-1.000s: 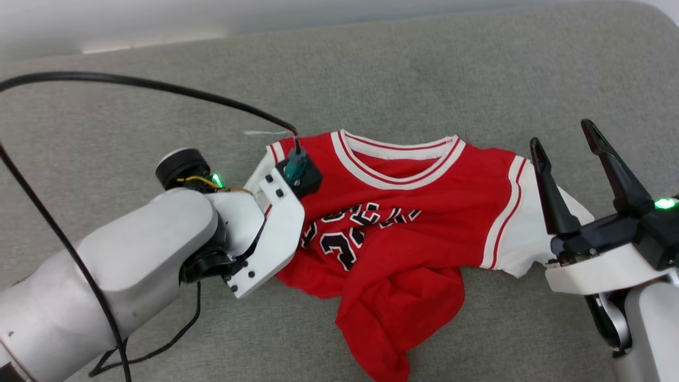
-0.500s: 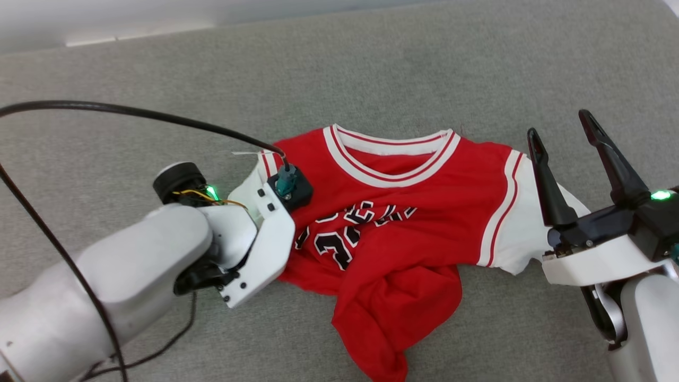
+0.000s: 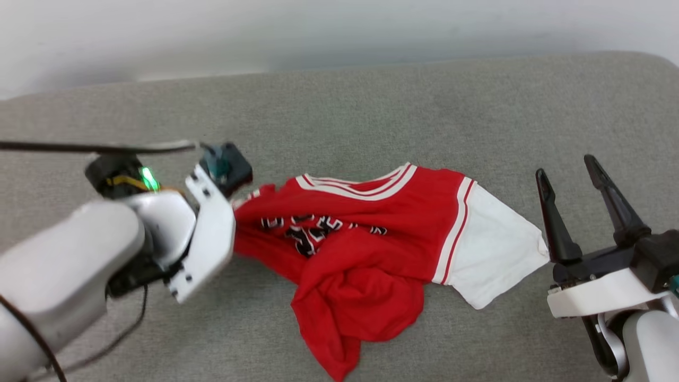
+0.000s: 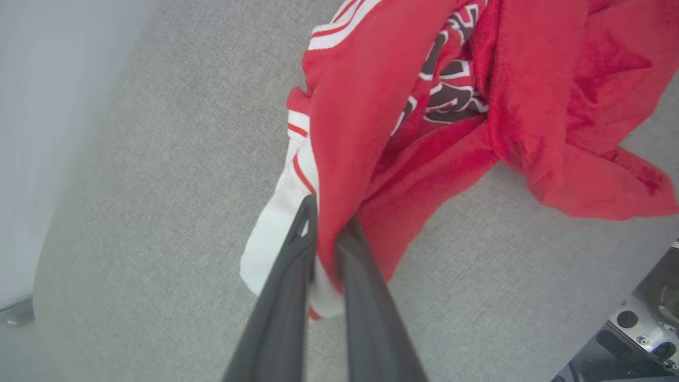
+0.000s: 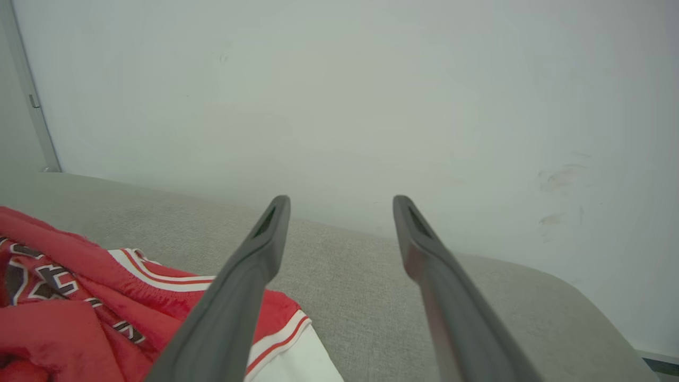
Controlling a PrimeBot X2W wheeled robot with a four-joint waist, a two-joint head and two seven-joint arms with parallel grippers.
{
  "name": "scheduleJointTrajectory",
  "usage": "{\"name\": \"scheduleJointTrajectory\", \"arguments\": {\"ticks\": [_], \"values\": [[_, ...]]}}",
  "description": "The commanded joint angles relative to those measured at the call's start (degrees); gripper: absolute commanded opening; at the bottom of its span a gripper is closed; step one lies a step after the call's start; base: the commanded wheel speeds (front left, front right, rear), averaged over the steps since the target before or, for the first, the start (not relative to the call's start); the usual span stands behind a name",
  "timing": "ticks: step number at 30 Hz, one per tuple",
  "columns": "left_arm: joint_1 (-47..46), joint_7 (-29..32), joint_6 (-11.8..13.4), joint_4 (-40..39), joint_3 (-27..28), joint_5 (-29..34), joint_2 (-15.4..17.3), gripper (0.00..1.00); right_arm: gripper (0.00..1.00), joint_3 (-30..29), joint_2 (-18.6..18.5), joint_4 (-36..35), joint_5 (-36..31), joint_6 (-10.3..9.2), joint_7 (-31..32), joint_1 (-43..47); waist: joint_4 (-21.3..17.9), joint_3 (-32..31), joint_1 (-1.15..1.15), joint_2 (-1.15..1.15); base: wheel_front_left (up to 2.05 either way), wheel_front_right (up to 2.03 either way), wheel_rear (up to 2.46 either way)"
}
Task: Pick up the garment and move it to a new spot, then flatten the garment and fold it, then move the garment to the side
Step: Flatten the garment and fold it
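Note:
The garment (image 3: pixel 360 249), a red jersey with white sleeves and black lettering, lies crumpled on the grey cushion. Its left shoulder is drawn toward my left wrist (image 3: pixel 207 228), which hides the fingers in the head view. In the left wrist view my left gripper (image 4: pixel 326 225) is shut on a fold of red cloth beside the white sleeve (image 4: pixel 270 239), and the rest of the garment (image 4: pixel 477 106) trails away from it. My right gripper (image 3: pixel 565 165) stands open just right of the other white sleeve (image 3: pixel 493 254), apart from it. In the right wrist view that gripper (image 5: pixel 340 200) holds nothing, with the garment (image 5: pixel 63 286) at lower left.
A grey upholstered surface (image 3: pixel 371 106) runs back to a pale wall (image 3: pixel 318 32), and its far right corner (image 3: pixel 658 61) is rounded. A black cable (image 3: pixel 79 147) runs leftward from my left wrist.
The head camera has tilted. My left gripper has shut on the garment's left shoulder and pulled it left, bunching the cloth. The right gripper stays open beside the sleeve.

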Motion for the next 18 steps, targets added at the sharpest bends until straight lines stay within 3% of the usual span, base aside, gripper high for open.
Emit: {"name": "scheduleJointTrajectory", "arguments": {"ticks": [1,9,16,17,18], "values": [[3.52,-0.81,1.10,-1.74,-0.15,-0.87,0.32,0.00,1.00,-0.39,0.54,0.27,0.43,-0.06,-0.10,1.29,0.56,-0.82,0.00,0.00,0.00,0.00,0.00],[15.87,-3.74,3.96,-3.81,-0.31,-2.44,-2.33,0.00,1.00,-0.88,0.94,0.80,-0.09,-0.06,-0.11,2.90,0.71,-1.17,0.00,0.00,0.00,0.00,0.00],[24.33,-4.27,1.54,0.86,-0.56,-2.21,-7.02,0.00,1.00,-0.96,1.09,1.61,-0.39,-0.06,-0.10,2.72,0.57,-0.84,0.00,0.00,0.00,0.00,0.00],[24.47,-4.84,1.46,1.54,-0.58,-1.84,-7.46,0.20,1.00,-0.96,1.12,1.72,-0.46,-0.05,-0.10,2.74,0.59,-0.90,0.00,0.00,0.00,0.00,0.00],[24.09,-5.56,1.43,1.98,-0.49,-1.30,-7.56,1.00,1.00,-0.92,1.14,1.84,-0.50,-0.06,-0.11,2.77,0.60,-0.99,0.00,0.00,0.00,0.00,0.00]]}}
